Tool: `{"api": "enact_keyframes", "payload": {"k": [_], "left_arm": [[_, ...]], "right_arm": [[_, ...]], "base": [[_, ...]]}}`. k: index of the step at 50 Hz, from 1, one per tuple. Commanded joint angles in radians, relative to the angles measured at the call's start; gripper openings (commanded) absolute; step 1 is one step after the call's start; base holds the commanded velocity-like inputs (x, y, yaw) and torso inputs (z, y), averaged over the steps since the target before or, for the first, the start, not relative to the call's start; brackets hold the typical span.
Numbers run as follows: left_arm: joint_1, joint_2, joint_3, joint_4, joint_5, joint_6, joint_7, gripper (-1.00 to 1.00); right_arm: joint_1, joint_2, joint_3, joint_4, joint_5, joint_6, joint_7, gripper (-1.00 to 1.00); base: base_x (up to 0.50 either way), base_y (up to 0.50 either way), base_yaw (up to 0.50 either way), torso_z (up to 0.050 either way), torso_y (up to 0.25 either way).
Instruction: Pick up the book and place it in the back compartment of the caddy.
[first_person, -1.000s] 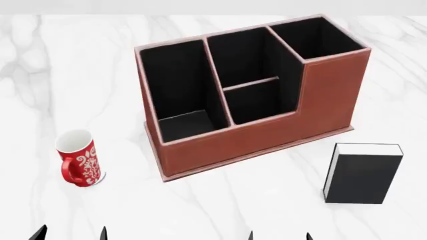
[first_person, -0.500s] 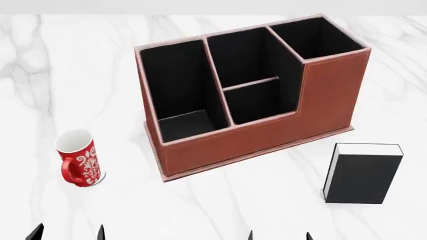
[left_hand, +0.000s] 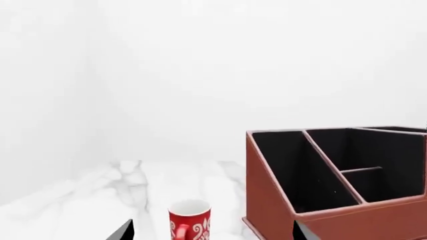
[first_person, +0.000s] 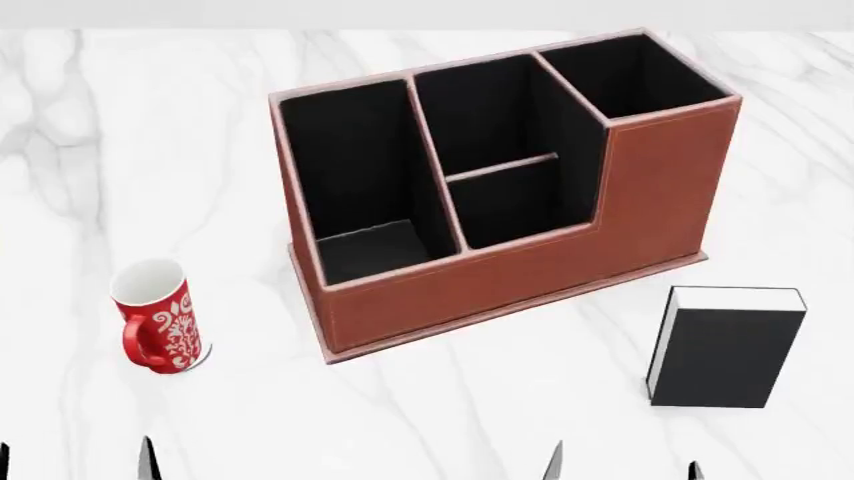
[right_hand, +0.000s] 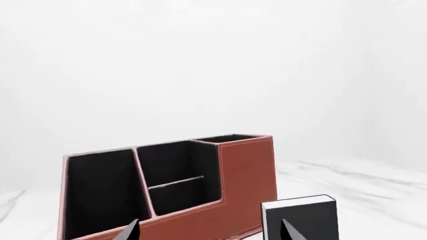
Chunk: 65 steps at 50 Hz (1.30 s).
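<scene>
The black book (first_person: 727, 345) with white page edges stands on the marble table at the right, in front of the caddy's right end; it also shows in the right wrist view (right_hand: 300, 217). The reddish-brown caddy (first_person: 667, 190) sits mid-table, also in both wrist views (left_hand: 267, 200) (right_hand: 247, 185). Its front middle compartment (first_person: 523, 205) is the small square pocket between the thin cross divider and the low brown wall. My left gripper (first_person: 74, 465) and right gripper (first_person: 623, 468) show only as fingertips at the near edge, both open and empty, well short of the book.
A red patterned mug (first_person: 158, 318) stands left of the caddy, straight ahead of the left gripper (left_hand: 213, 235) in its wrist view. The caddy's long narrow pocket (first_person: 354, 170) and tall deep pocket (first_person: 634, 75) flank the middle pockets. The marble table (first_person: 507, 400) runs between the grippers and the caddy.
The left fingertips have shifted left and the right fingertips have shifted right along the bottom of the head view. The book, caddy and mug have not moved.
</scene>
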Motion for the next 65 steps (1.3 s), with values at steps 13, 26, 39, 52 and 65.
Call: {"api": "enact_keyframes", "payload": {"k": [13,26,39,52,65], "left_arm": [[0.059,-0.016,0.008,0.010,0.048,0.230,-0.109,1.00],[0.059,-0.032,0.030,-0.004,0.033,0.271,-0.128,1.00],[0.050,-0.049,0.046,-0.011,0.004,0.268,-0.136,1.00],[0.047,-0.060,0.059,-0.009,0.008,0.258,-0.150,1.00],[0.047,-0.070,0.070,-0.005,0.006,0.254,-0.163,1.00]], "right_arm": [[-0.066,0.007,0.001,0.000,-0.008,-0.297,0.065,1.00],[-0.058,0.019,-0.006,0.019,-0.024,-0.321,0.097,1.00],[-0.049,0.033,-0.023,0.025,-0.026,-0.306,0.120,1.00],[-0.040,0.050,-0.039,0.027,-0.009,-0.286,0.134,1.00],[-0.039,0.061,-0.049,0.026,-0.007,-0.286,0.149,1.00]], "base": [[0.00,0.00,0.00,0.000,0.000],[0.00,0.00,0.00,0.000,0.000],[0.00,-0.02,0.00,0.000,0.000],[-0.03,-0.20,0.00,0.000,0.000],[-0.04,-0.23,0.00,0.000,0.000]]}}
